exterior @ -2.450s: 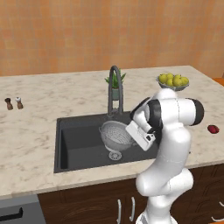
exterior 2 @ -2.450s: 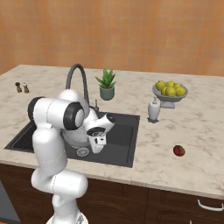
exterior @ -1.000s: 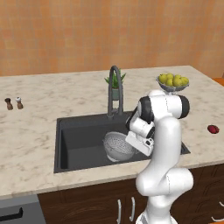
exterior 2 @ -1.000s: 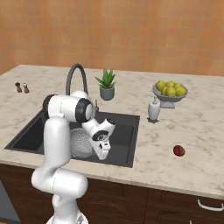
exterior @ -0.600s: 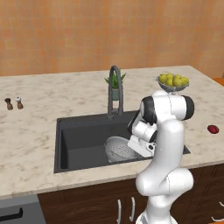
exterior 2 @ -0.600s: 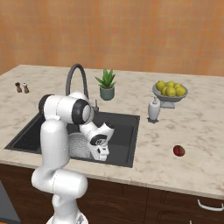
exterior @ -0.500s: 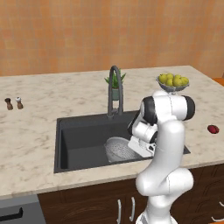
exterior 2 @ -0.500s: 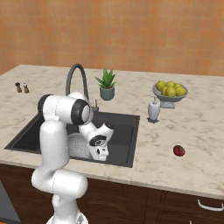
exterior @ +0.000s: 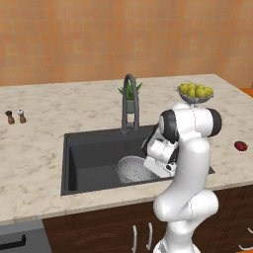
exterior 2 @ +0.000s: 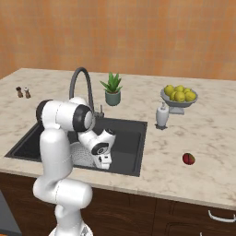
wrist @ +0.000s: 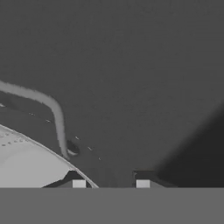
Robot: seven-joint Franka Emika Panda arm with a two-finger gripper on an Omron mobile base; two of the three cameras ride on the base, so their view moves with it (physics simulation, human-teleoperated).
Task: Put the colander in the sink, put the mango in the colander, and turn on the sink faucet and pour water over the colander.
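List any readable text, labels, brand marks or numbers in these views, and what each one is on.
None: no words, numbers, brand marks or signs are readable.
The soap dispenser, the plant pot, the two shakers, the fruit bowl, the sink faucet, the colander and the mango all show plain surfaces.

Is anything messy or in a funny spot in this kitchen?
Nothing looks spilled or broken. The colander sits upright in the sink, with the gripper low beside its rim. The one stray thing is the mango, lying alone on the counter to the right of the sink, away from the fruit bowl.
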